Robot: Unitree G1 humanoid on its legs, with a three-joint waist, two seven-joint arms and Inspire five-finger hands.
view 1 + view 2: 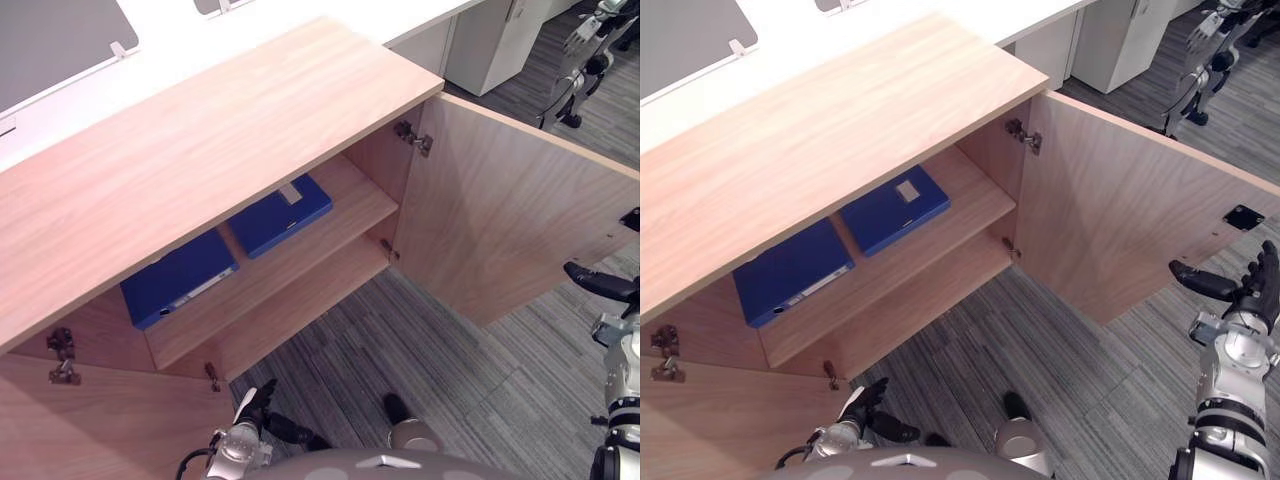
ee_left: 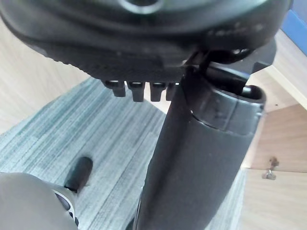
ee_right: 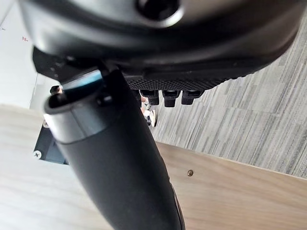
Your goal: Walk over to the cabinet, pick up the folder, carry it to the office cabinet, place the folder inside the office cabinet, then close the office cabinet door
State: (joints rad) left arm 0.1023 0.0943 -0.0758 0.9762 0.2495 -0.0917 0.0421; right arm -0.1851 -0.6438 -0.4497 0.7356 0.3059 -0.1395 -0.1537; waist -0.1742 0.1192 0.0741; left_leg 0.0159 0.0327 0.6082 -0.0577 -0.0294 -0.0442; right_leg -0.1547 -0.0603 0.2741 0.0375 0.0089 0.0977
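The wooden office cabinet (image 1: 220, 150) stands before me with both doors swung open. Two blue folders lie flat on its upper shelf (image 1: 330, 235): one on the right (image 1: 282, 214) with a label on its cover, one on the left (image 1: 178, 278). The lower shelf (image 1: 300, 310) holds nothing. My left hand (image 1: 262, 400) hangs low in front of the cabinet, open and holding nothing. My right hand (image 1: 1255, 285) is out by the free edge of the right door (image 1: 510, 220), fingers spread and thumb pointing toward the door, not touching it.
The left door (image 1: 100, 430) juts out at the lower left. A white desk (image 1: 200, 30) with a grey panel stands behind the cabinet, with white cabinets (image 1: 490, 40) at the far right. Another robot (image 1: 585, 50) stands at the top right on the grey carpet (image 1: 480, 380).
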